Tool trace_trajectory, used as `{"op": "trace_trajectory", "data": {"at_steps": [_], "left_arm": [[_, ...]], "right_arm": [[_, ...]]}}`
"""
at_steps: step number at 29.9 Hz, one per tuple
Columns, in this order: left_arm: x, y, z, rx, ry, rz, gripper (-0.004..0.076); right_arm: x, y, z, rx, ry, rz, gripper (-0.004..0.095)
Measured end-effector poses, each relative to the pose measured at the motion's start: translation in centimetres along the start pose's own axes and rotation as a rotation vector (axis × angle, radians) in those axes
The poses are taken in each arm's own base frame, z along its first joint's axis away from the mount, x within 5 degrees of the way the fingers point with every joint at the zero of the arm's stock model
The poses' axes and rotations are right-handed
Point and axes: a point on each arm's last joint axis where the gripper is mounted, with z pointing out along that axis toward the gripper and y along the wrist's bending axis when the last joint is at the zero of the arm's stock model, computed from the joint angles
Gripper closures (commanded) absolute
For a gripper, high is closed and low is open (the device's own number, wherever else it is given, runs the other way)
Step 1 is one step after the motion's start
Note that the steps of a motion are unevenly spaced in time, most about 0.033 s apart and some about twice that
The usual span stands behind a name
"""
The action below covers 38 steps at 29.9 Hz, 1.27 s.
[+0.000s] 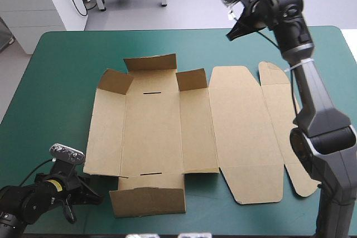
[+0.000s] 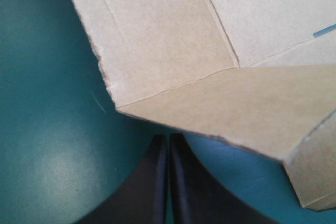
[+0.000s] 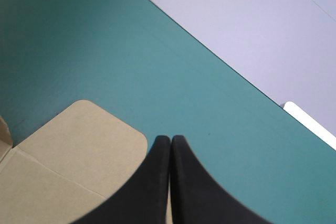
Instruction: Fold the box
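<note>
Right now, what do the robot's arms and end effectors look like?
The left arm and right arm are dark grey to black, with rounded joint housings. The left end effector and right end effector each have two broad black fingers, curved like fins, tapering to a point.

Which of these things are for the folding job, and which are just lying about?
For the job: brown box, left tool, right tool, both tools shut.
Just there: teal-green cover under the box.
</note>
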Motion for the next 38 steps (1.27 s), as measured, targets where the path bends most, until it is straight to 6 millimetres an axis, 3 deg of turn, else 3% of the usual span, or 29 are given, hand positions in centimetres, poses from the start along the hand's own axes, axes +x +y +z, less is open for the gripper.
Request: {"op": "trace_trajectory", "data": {"at_steps": [5,10,19,31,38], "left_arm": [[0.0,0.0,0.0,-0.001,0.0,0.001,0.0731],[0.0,0.0,0.0,-0.002,0.0,0.001,0.0731],[-0.1,0.0,0.0,-0.003,-0.007,0.001,0.0731],[-0.2,0.1,0.0,-0.006,-0.023,-0.007,0.0731],[-0.2,0.1,0.0,-0.007,-0.027,-0.009,0.0731]], "right_arm": [[2.5,-4.4,-3.2,0.027,0.002,0.175,0.0929],[5.8,-5.0,-5.5,0.0,0.08,0.241,0.0927],[13.4,-0.8,-6.9,-0.09,0.288,0.248,0.0927],[22.6,5.4,-12.0,-0.1,0.226,0.278,0.0928],[26.3,7.8,-15.6,-0.058,0.145,0.343,0.0927]]}}
